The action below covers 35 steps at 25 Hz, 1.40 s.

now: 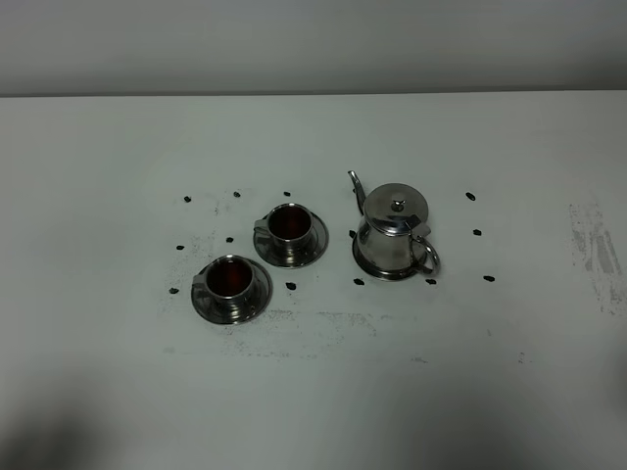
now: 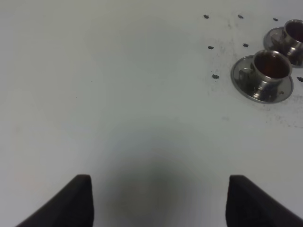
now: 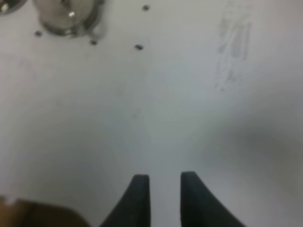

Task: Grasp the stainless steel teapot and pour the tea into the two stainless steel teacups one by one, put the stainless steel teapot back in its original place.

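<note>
The stainless steel teapot [image 1: 394, 230] stands upright on the table, right of centre, spout to the back left, handle to the front right. Two steel teacups hold dark tea: the back one [image 1: 290, 224] and the front one [image 1: 229, 278], each on a saucer. Neither gripper shows in the exterior view. In the left wrist view my left gripper [image 2: 159, 194] is wide open and empty over bare table, with the front cup [image 2: 271, 68] and the other cup [image 2: 296, 35] far off. My right gripper [image 3: 164, 184] has a narrow gap, is empty, and is far from the blurred teapot [image 3: 66, 14].
Small black marks [image 1: 290, 286] dot the white table [image 1: 313, 392] around the cups and teapot. A scuffed grey patch [image 1: 593, 250] lies at the right. The table's back edge meets a grey wall [image 1: 313, 44].
</note>
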Available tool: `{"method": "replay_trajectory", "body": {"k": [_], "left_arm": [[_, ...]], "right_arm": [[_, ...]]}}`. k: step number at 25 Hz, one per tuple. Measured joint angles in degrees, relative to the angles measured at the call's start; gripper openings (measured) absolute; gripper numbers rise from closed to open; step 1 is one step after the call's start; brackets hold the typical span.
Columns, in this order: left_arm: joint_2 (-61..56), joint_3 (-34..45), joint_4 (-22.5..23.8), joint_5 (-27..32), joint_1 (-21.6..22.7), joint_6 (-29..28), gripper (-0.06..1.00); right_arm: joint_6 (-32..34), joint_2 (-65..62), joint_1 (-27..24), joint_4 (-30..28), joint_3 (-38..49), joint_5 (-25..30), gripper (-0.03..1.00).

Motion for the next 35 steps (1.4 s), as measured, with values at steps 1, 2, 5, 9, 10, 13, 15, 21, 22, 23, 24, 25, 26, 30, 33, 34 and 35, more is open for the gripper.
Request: {"method": "replay_trajectory", "body": {"k": [1, 2, 5, 9, 10, 13, 15, 21, 22, 23, 24, 25, 26, 30, 33, 34, 35], "left_arm": [[0.0, 0.0, 0.0, 0.0, 0.0, 0.0, 0.57], [0.0, 0.0, 0.0, 0.0, 0.0, 0.0, 0.57], [0.0, 0.0, 0.0, 0.0, 0.0, 0.0, 0.57], [0.0, 0.0, 0.0, 0.0, 0.0, 0.0, 0.57], [0.0, 0.0, 0.0, 0.0, 0.0, 0.0, 0.57], [0.0, 0.0, 0.0, 0.0, 0.0, 0.0, 0.57], [0.0, 0.0, 0.0, 0.0, 0.0, 0.0, 0.57], [0.0, 0.0, 0.0, 0.0, 0.0, 0.0, 0.57], [0.0, 0.0, 0.0, 0.0, 0.0, 0.0, 0.57], [0.0, 0.0, 0.0, 0.0, 0.0, 0.0, 0.57], [0.0, 0.0, 0.0, 0.0, 0.0, 0.0, 0.57], [0.0, 0.0, 0.0, 0.0, 0.0, 0.0, 0.57], [0.0, 0.0, 0.0, 0.0, 0.0, 0.0, 0.57], [0.0, 0.0, 0.0, 0.0, 0.0, 0.0, 0.57], [0.0, 0.0, 0.0, 0.0, 0.0, 0.0, 0.57], [0.0, 0.0, 0.0, 0.0, 0.0, 0.0, 0.57], [0.0, 0.0, 0.0, 0.0, 0.0, 0.0, 0.57]], "right_arm": [[0.1, -2.2, -1.0, -0.1, 1.5, -0.9, 0.15], [0.3, -3.9, -2.0, -0.1, 3.3, -1.7, 0.15], [0.4, -8.9, -4.0, -0.3, 7.2, -3.1, 0.15], [0.5, -14.2, -5.2, -0.9, 10.0, -3.2, 0.15], [0.5, -15.4, -5.3, -1.7, 10.3, -3.0, 0.15], [0.5, -18.6, -5.3, -4.0, 11.0, -2.1, 0.15], [0.4, -20.5, -5.3, -4.1, 11.1, -1.9, 0.15], [0.2, -23.1, -5.3, -4.1, 11.1, -1.7, 0.15], [0.2, -23.1, -5.3, -4.1, 11.1, -1.7, 0.15], [0.2, -23.1, -5.3, -4.1, 11.1, -1.7, 0.15], [0.2, -23.1, -5.3, -4.1, 11.1, -1.7, 0.15], [0.2, -23.3, -5.3, -4.1, 11.1, -1.7, 0.15], [0.2, -23.7, -5.3, -4.1, 11.1, -1.7, 0.15], [0.3, -25.0, -5.3, -4.1, 11.1, -1.7, 0.15], [0.3, -25.0, -5.3, -4.1, 11.1, -1.7, 0.15], [0.3, -25.0, -5.3, -4.1, 11.1, -1.7, 0.15], [0.3, -25.0, -5.3, -4.1, 11.1, -1.7, 0.15]]}}
